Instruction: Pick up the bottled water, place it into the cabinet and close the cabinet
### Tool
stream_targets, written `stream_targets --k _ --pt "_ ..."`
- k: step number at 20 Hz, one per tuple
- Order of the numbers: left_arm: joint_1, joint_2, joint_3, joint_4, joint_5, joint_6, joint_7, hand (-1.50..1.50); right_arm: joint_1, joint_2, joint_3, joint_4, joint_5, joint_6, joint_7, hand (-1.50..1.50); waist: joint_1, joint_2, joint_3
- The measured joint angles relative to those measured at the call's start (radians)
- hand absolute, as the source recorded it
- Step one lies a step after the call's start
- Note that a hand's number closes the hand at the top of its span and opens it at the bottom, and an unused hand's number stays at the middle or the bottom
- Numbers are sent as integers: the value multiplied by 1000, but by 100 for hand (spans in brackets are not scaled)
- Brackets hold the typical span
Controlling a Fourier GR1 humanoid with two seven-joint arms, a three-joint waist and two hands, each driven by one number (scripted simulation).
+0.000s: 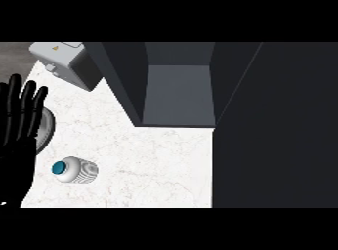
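Nearest us, the left hand (13,132) rests at the view's left edge with fingers straight and spread, holding nothing; the right hand does not appear. The bottled water (76,170), white with a teal cap, stands on the marble counter (150,166) just beside that hand, untouched, well short of the open dark cabinet (178,93); a grey appliance (67,63) sits at the far corner. We judge the pick-up step not yet begun: the next move calls for closing fingers round the bottle.
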Motion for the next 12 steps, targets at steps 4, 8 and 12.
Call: stream_targets --k 4,8,12 --pt "-21 66 38 42 154 -140 -13 -150 33 -3 7 -26 4 10 -9 -150 -17 -2 -3" --pt "15 144 33 97 364 -337 8 -150 77 -22 51 -59 -33 67 19 -150 -26 -3 -6" --pt "62 250 87 157 590 -497 68 -150 146 -56 100 -131 -101 142 71 -150 -26 -6 -6"
